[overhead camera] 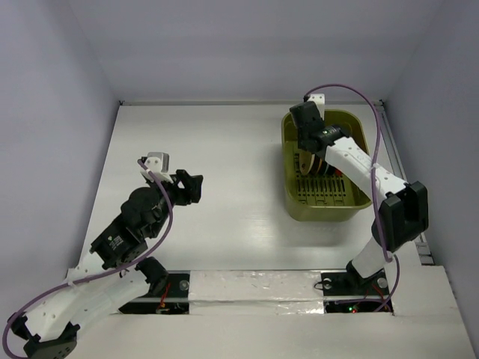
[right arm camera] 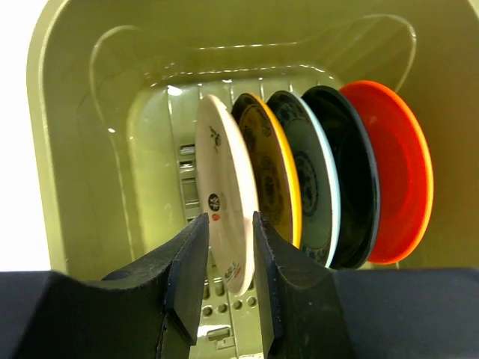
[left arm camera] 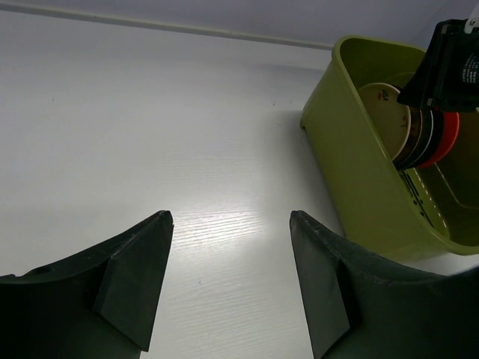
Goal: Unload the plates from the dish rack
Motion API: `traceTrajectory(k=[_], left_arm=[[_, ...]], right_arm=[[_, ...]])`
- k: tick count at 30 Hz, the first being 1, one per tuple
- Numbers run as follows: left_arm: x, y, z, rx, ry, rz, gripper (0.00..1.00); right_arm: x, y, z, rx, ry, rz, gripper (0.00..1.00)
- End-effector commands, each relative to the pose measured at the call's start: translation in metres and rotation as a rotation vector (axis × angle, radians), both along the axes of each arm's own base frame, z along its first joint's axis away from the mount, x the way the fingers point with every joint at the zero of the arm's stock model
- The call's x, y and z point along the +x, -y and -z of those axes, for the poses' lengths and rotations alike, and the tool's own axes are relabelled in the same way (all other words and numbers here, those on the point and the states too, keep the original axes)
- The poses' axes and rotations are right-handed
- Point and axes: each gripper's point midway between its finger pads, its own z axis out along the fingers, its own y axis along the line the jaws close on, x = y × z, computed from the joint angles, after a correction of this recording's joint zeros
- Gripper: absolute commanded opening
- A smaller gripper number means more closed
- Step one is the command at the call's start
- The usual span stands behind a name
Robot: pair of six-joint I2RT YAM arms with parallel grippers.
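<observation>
Rack: one green rack (overhead camera: 323, 215).
Plates (right arm camera: 299, 179): five upright in the rack, one each cream, yellow, blue-green, dark, orange-red.
My right pincer (right arm camera: 228, 224): in the rack, narrowly astride the cream plate (right arm camera: 221, 164); can't tell if gripping.
My left pincer (left arm camera: 230, 217): left of the rack, wide open, empty.

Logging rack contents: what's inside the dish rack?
Five plates on edge: cream plate, yellow, blue-green, dark, orange-red. The right claw flanks the cream plate's rim; each plate hides part of the next.
</observation>
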Motion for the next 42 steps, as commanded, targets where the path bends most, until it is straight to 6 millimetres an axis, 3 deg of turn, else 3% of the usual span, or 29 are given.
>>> traceTrajectory(k=[1, 12, 18, 25, 32, 36, 40, 42], left_arm=[[0.002, 0.001, -0.008, -0.02, 0.038, 0.002, 0.6], [0.003, 0.0, -0.008, -0.018, 0.04, 0.003, 0.6], [0.002, 0.0, -0.009, -0.022, 0.044, 0.004, 0.6], [0.003, -0.002, -0.01, -0.026, 0.047, -0.002, 0.6], [0.002, -0.002, -0.012, -0.031, 0.051, -0.002, 0.6], [0.003, -0.005, -0.013, -0.034, 0.055, -0.012, 0.59], [0.001, -0.008, -0.018, -0.052, 0.07, -0.02, 0.58], [0.002, -0.012, -0.021, -0.059, 0.08, -0.038, 0.52]], right_arm=[[0.007, 0.008, -0.009, -0.029, 0.042, 0.042, 0.35], [0.015, 0.018, 0.021, -0.064, -0.01, 0.066, 0.3], [0.017, 0.022, 0.013, -0.084, 0.01, 0.078, 0.18], [0.011, 0.033, -0.027, -0.115, 0.071, 0.084, 0.09], [-0.006, 0.043, -0.086, -0.11, 0.159, 0.087, 0.05], [-0.026, 0.049, -0.132, -0.044, 0.251, 0.078, 0.01], [-0.044, 0.026, -0.173, 0.084, 0.351, -0.028, 0.0], [-0.049, 0.0, -0.184, 0.182, 0.377, -0.121, 0.0]])
